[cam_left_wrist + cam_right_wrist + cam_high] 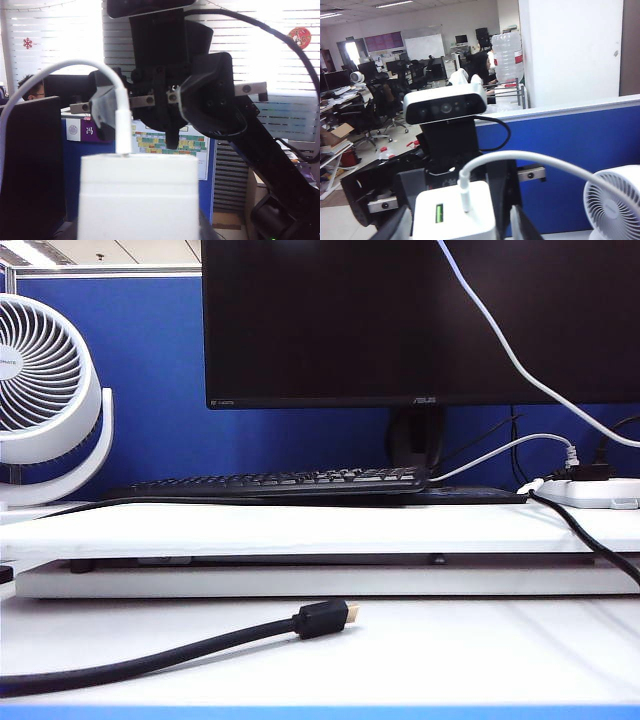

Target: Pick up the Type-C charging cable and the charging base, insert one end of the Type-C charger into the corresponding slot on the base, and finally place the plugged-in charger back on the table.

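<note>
Closest to your left wrist camera is the charging base [137, 197], a white block filling the lower part of that view and held up in the air. The Type-C charging cable [123, 131] is plugged into the base's outer face, beside the green-marked port [439, 212], and its cord arcs away from the base. The left gripper [455, 200] clamps the base, one dark finger on each side of it. The right gripper [150, 104] faces the base head-on. Its jaws stand apart on either side of the base, with one grey finger [102, 111] on each side and a grip on it. From the exterior view, you see the white cord running down across the monitor [330, 320]. The table [450, 650] carries a black cable [322, 619] with a gold-tipped plug.
</note>
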{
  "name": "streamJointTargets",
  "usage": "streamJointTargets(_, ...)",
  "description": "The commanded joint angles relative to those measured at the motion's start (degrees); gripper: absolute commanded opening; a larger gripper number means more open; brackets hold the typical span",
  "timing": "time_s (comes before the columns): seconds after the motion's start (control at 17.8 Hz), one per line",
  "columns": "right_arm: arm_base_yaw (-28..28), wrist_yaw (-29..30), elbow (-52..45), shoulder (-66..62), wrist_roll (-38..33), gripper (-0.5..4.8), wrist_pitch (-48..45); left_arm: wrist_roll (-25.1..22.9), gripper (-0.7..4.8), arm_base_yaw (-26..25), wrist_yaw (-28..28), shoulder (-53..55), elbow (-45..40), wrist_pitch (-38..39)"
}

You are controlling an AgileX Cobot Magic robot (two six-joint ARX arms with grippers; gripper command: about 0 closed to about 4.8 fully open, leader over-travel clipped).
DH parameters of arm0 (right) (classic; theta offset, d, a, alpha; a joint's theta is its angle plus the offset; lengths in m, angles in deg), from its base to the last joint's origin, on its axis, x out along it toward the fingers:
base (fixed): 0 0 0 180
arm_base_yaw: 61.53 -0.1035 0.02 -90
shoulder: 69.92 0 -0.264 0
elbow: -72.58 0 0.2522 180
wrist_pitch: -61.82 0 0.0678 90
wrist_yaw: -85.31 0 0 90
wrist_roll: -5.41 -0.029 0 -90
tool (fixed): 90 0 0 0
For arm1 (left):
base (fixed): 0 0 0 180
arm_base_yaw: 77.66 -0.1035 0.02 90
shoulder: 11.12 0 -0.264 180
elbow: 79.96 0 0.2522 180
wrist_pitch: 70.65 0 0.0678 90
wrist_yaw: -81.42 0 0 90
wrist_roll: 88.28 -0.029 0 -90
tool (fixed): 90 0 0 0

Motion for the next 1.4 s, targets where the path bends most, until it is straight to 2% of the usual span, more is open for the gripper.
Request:
streamJointTargets(0.06,0.0,0.1,0.1,0.1,-0.2,2.64,-1.4,-0.1,-0.06,0.0,-1.3,-0.2,0.3,-1.2)
streamJointTargets(0.45,-2.9,0.0,0.1,-0.7,-0.2,2.60,-1.8,-0.2,-0.06,0.0,-2.8,0.1,0.3,-1.7)
streamJointTargets(0.51,-2.9,0.0,0.1,-0.9,-0.2,2.47,-1.7,-0.2,-0.06,0.0,-2.8,0.1,0.3,-1.7)
streamJointTargets(0.56,-2.9,-0.2,0.1,-1.0,-0.2,2.05,-1.8,-0.2,-0.06,0.0,-2.8,0.1,0.3,-1.7)
streamJointTargets(0.79,-2.9,-0.2,0.0,-1.6,-0.3,1.98,-1.7,-0.2,-0.06,0.0,-2.8,0.8,0.3,-1.7)
streamJointTargets(0.9,-2.9,0.1,0.0,-1.7,-0.2,0.89,-1.7,-0.2,-0.06,0.0,-2.7,0.9,0.3,-2.1)
streamJointTargets(1.01,-2.9,0.1,0.0,-1.7,-0.2,0.89,-1.7,-0.2,-0.06,0.0,-2.8,0.9,0.3,-2.3)
streamJointTargets(1.18,-2.9,0.6,0.0,-1.7,-0.2,0.39,-1.7,0.2,-0.06,0.0,-2.6,0.9,0.3,-2.3)
streamJointTargets(1.24,-2.9,1.4,0.0,-1.7,0.0,0.00,-1.7,0.4,-0.06,0.0,-2.6,0.9,0.3,-2.3)
streamJointTargets(1.4,-2.9,1.4,0.0,-1.7,0.6,-0.01,-0.9,3.5,-0.06,0.0,-1.4,0.9,0.3,-2.3)
